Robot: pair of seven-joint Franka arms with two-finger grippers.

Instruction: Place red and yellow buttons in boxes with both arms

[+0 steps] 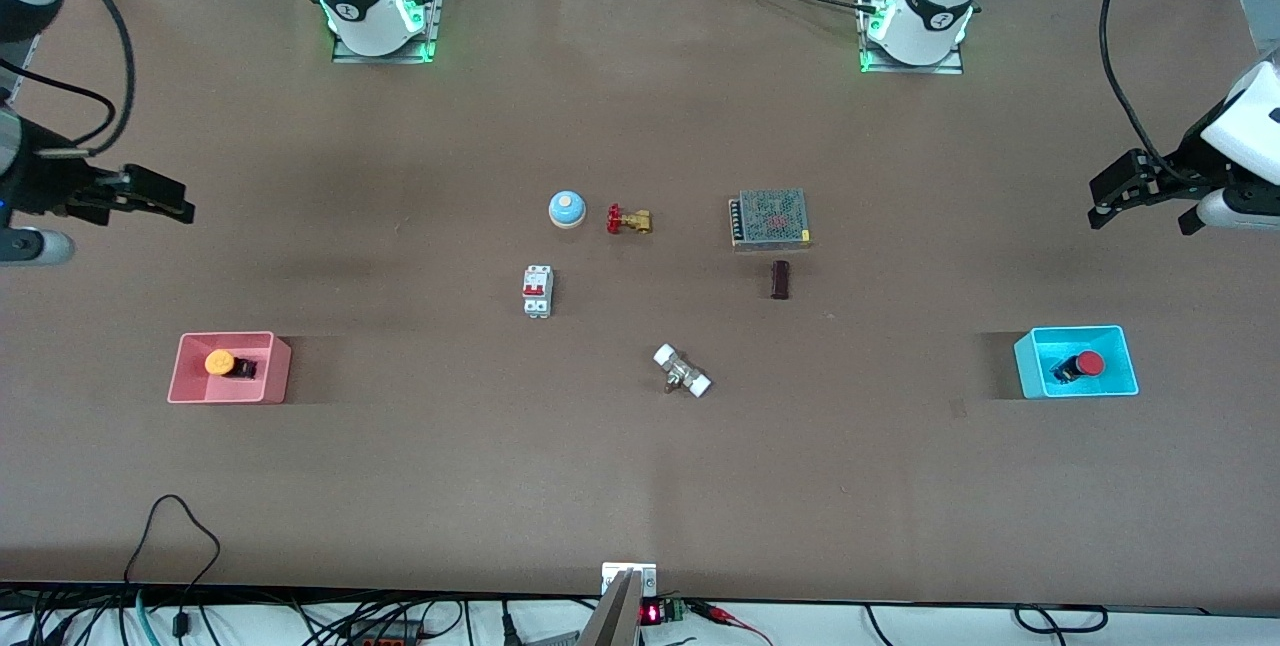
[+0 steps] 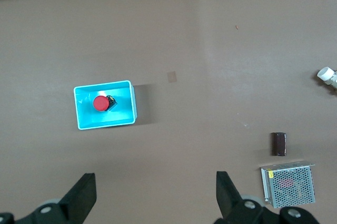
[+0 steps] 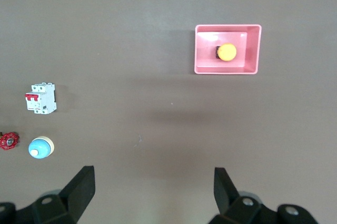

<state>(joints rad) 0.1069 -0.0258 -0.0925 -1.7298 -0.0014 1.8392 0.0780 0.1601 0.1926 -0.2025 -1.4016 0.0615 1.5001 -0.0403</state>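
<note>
The orange-yellow button (image 1: 219,362) lies in the pink box (image 1: 225,392) at the right arm's end of the table. The red button (image 1: 1089,363) lies in the cyan box (image 1: 1085,389) at the left arm's end. My right gripper (image 1: 185,204) is open and empty, up in the air over bare table apart from the pink box. My left gripper (image 1: 1142,218) is open and empty, up over bare table apart from the cyan box. The left wrist view shows the gripper (image 2: 155,179), cyan box (image 2: 105,124) and red button (image 2: 100,103). The right wrist view shows the gripper (image 3: 152,174), pink box (image 3: 254,50) and yellow button (image 3: 227,52).
In the table's middle lie a blue dome (image 1: 566,209), a brass valve with a red handle (image 1: 628,220), a white circuit breaker (image 1: 538,291), a metal mesh power supply (image 1: 770,219), a small dark block (image 1: 780,279) and a white-capped fitting (image 1: 682,371). Cables hang along the near edge.
</note>
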